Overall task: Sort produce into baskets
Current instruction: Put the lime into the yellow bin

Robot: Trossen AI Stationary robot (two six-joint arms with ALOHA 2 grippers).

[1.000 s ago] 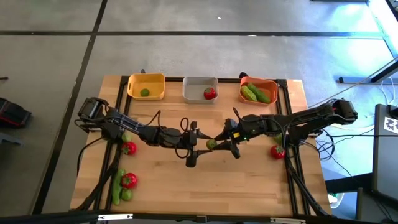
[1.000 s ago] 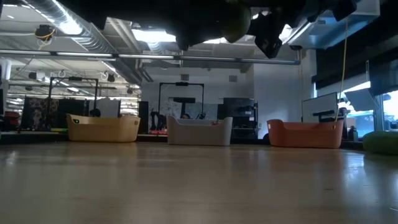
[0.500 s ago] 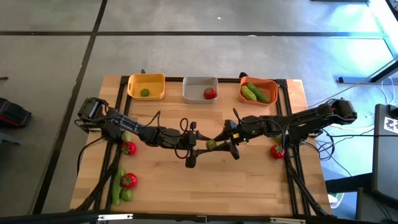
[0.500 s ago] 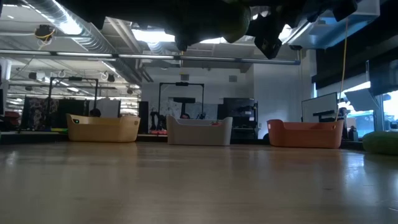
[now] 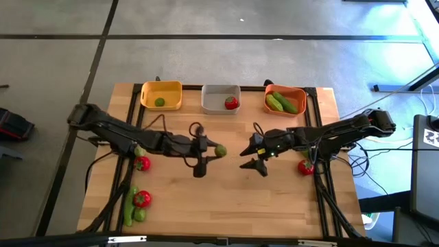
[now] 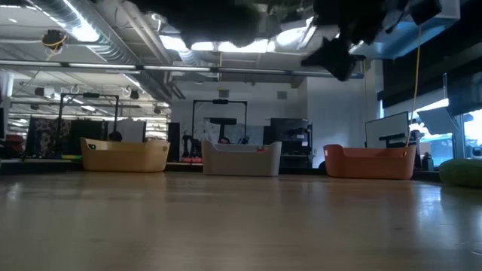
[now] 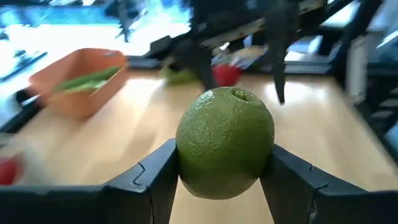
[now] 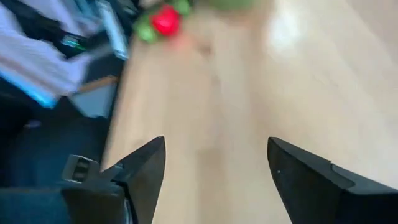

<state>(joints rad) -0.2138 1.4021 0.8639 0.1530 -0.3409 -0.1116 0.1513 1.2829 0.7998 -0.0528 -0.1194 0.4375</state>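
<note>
My left gripper [image 5: 214, 149] is shut on a round green lime [image 5: 220, 149] over the table's middle; the lime fills the left wrist view [image 7: 225, 143]. My right gripper [image 5: 244, 159] is open and empty just right of it, above the bare wood [image 8: 217, 155]. At the far edge stand the yellow basket [image 5: 161, 95] with a lime [image 5: 159, 102], the light grey basket [image 5: 221, 98] with a tomato [image 5: 232, 103], and the orange basket [image 5: 285, 100] with two cucumbers [image 5: 281, 103]. My left gripper pinches the lime between its two fingers, one on each opposite side [image 7: 181, 155]. The fingers [image 7: 155, 180] lie about level and point toward the table's right edge. The lime is lifted clear of the table, its dimpled end [image 7: 238, 94] turned up.
Loose on the left lie two tomatoes [image 5: 142, 163] [image 5: 142, 199], a cucumber [image 5: 128, 204] and a lime [image 5: 140, 215]. A tomato [image 5: 306, 167] lies at the right, under my right arm. In the low view the baskets [image 6: 241, 159] stand along the far edge.
The lime, which hung between both grippers at the table's middle, has gone with my left gripper toward the table's left and a little toward the far edge. My left arm has drawn back leftward. My right gripper has drawn slightly toward the right, apart from the lime.
</note>
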